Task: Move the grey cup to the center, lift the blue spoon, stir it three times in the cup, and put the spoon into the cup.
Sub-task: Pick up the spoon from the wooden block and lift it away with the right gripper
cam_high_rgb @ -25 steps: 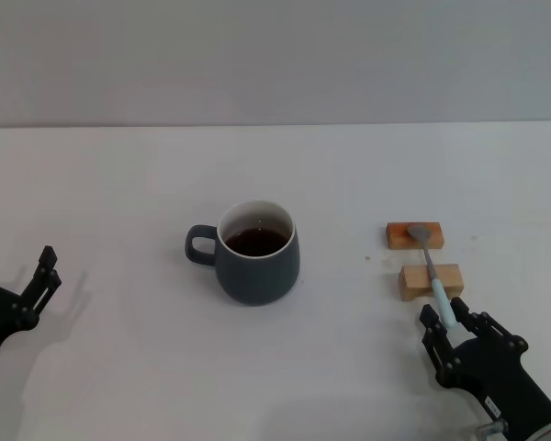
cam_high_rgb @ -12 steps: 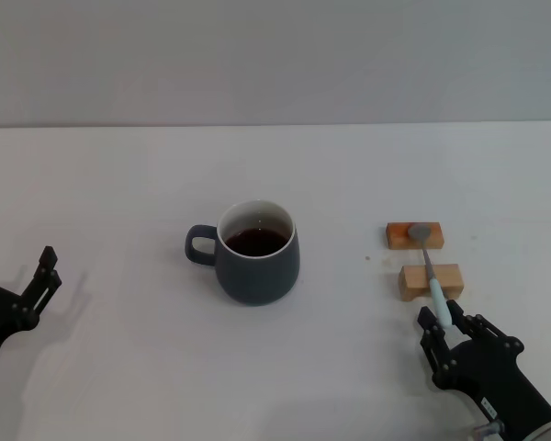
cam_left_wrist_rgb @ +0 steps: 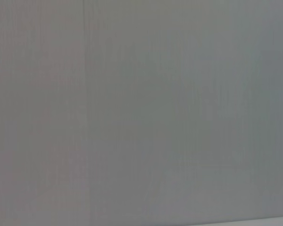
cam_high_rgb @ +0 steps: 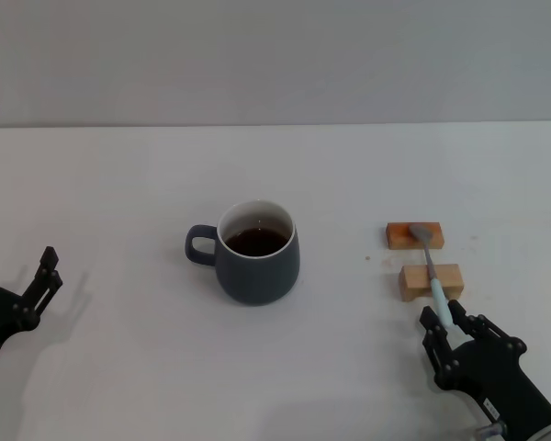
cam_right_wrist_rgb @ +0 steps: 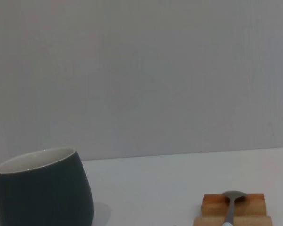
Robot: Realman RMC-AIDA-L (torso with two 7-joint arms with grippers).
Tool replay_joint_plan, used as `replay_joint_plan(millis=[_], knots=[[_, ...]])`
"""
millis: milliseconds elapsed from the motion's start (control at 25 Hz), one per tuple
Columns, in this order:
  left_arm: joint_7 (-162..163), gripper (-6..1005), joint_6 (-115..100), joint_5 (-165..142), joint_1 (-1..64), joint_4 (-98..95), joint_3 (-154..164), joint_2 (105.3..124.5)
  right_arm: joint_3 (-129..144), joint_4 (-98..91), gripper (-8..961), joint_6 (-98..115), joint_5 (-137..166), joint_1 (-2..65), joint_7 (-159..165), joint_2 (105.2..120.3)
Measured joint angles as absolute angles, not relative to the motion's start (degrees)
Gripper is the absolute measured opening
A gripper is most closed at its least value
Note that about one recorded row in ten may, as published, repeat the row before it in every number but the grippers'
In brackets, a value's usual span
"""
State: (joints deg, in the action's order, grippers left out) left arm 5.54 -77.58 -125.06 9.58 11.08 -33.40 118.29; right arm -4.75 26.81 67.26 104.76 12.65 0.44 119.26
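The grey cup (cam_high_rgb: 257, 262) stands in the middle of the white table (cam_high_rgb: 119, 184), handle to the left, with dark brown liquid inside. It also shows in the right wrist view (cam_right_wrist_rgb: 42, 188). The blue spoon (cam_high_rgb: 430, 266) lies across two small wooden blocks, bowl on the far block and pale blue handle pointing toward me. The right wrist view shows its bowl (cam_right_wrist_rgb: 232, 197). My right gripper (cam_high_rgb: 444, 317) is open at table height, its fingers on either side of the tip of the spoon's handle. My left gripper (cam_high_rgb: 14, 255) is open and empty at the left edge.
The far wooden block (cam_high_rgb: 397, 237) and the near wooden block (cam_high_rgb: 413, 281) sit right of the cup, also seen in the right wrist view (cam_right_wrist_rgb: 212, 203). A grey wall (cam_high_rgb: 275, 55) stands behind the table. The left wrist view shows only grey wall.
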Motion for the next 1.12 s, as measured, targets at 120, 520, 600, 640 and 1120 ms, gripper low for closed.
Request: replay_joint_plan(millis=[120, 520, 600, 640, 1120], knots=[[5.5, 865, -77.5, -125.1, 9.6, 11.1, -33.4, 118.3, -4.7, 26.8, 311, 67.4, 104.8, 12.5, 0.4, 119.26], [5.5, 865, -77.3, -125.1, 9.6, 11.1, -33.4, 118.3, -4.7, 26.7, 296, 67.5, 104.8, 12.8, 0.4, 119.26], [5.5, 865, -77.3, -125.1, 9.6, 11.1, -33.4, 118.3, -4.7, 26.7, 293, 67.5, 104.8, 12.8, 0.4, 119.26], [5.5, 865, -77.1, -125.1, 9.6, 11.1, -33.4, 118.3, -4.7, 26.8, 291, 67.5, 104.8, 12.9, 0.4, 119.26], [5.6, 865, -76.9, -125.1, 9.6, 11.1, -33.4, 118.29, -5.0, 26.9, 273, 67.5, 104.4, 12.5, 0.4, 119.34]])
